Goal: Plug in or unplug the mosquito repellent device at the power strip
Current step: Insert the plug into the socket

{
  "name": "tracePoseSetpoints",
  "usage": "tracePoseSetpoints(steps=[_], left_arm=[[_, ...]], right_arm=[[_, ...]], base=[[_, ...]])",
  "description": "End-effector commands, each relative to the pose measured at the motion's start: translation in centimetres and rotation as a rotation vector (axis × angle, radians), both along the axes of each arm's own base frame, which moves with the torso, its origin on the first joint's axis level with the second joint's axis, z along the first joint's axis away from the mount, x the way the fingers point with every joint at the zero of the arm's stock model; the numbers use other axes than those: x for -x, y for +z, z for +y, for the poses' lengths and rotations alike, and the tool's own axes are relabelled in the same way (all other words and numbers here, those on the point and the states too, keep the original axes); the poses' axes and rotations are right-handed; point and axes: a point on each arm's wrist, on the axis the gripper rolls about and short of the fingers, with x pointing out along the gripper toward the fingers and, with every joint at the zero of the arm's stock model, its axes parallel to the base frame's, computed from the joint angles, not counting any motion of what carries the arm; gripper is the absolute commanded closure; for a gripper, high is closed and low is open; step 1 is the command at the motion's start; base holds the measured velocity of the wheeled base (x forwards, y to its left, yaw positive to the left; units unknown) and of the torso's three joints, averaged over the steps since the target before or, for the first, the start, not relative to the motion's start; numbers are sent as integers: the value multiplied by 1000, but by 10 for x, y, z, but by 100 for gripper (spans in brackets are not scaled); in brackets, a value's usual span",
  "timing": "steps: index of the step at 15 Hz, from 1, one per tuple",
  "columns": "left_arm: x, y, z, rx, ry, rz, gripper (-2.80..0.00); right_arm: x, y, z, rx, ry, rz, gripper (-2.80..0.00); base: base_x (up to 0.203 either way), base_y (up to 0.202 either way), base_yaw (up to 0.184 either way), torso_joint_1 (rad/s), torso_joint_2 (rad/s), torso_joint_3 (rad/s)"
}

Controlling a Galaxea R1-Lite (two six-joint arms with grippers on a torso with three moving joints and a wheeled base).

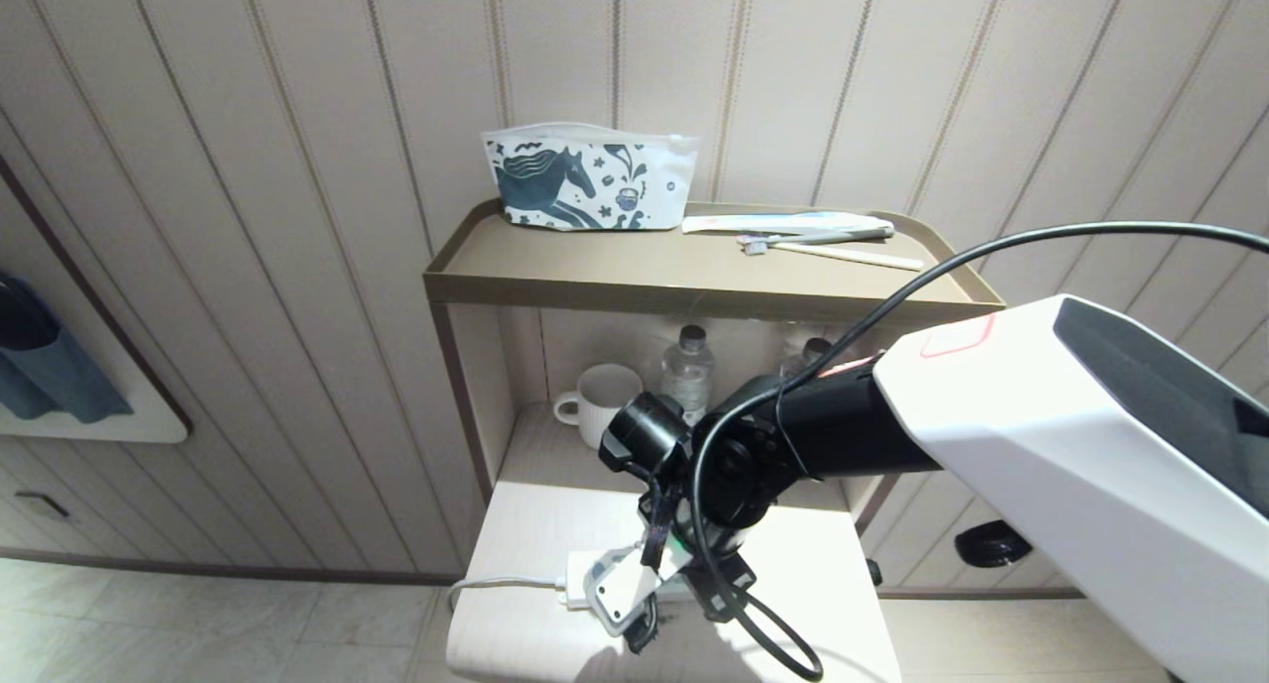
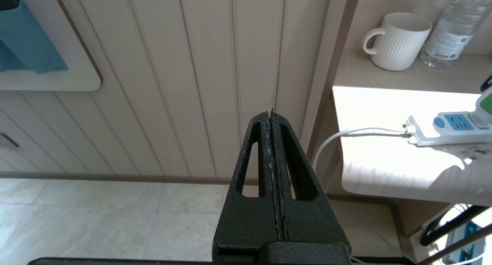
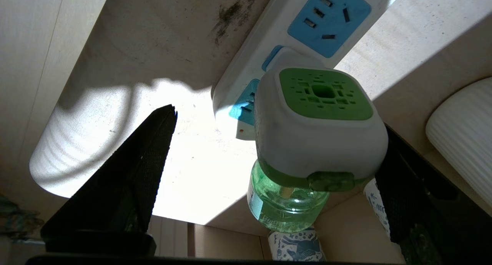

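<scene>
Fingers (image 3: 127,172) of the right gripper (image 3: 276,142) spread wide, holding nothing, straddling the mosquito repellent device (image 3: 315,130) on the power strip (image 3: 284,30)

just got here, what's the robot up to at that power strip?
The right hand is at the power strip on the white table, fingers spread wide on either side of the mosquito repellent device, not gripping it. The device sits against the strip as if plugged in. The left hand is shut and parked off to the side of the table.

My right arm (image 1: 892,425) reaches down over the worktop (image 1: 535,534), its tool (image 1: 659,589) above the power strip (image 1: 580,574).
</scene>
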Motion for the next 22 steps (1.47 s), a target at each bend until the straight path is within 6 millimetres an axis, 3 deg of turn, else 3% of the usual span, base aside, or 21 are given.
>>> tracePoseSetpoints(steps=[1,8,11,13,19,20,22], left_arm=[[0,0,0,0,0,0,0],[0,0,0,0,0,0,0],[0,0,0,0,0,1,0],[0,0,0,0,0,0,0],[0,0,0,0,0,0,0],[0,0,0,0,0,0,0],[0,0,0,0,0,0,0]], right_arm=[[2,6,-1,-4,9,-9,-280],[2,5,1,-7,12,-12,-280],[-1,18,-2,-52,-3,-56,-280],[5,46,-9,-103,-7,-105,-280],[31,92,-34,-164,-12,-170,-280],[40,100,-43,-172,-15,-175,0],[58,111,-60,-186,-25,-182,0]], base=[[0,0,0,0,0,0],[0,0,0,0,0,0],[0,0,0,0,0,0],[0,0,0,0,0,0],[0,0,0,0,0,0],[0,0,0,0,0,0],[0,0,0,0,0,0]])
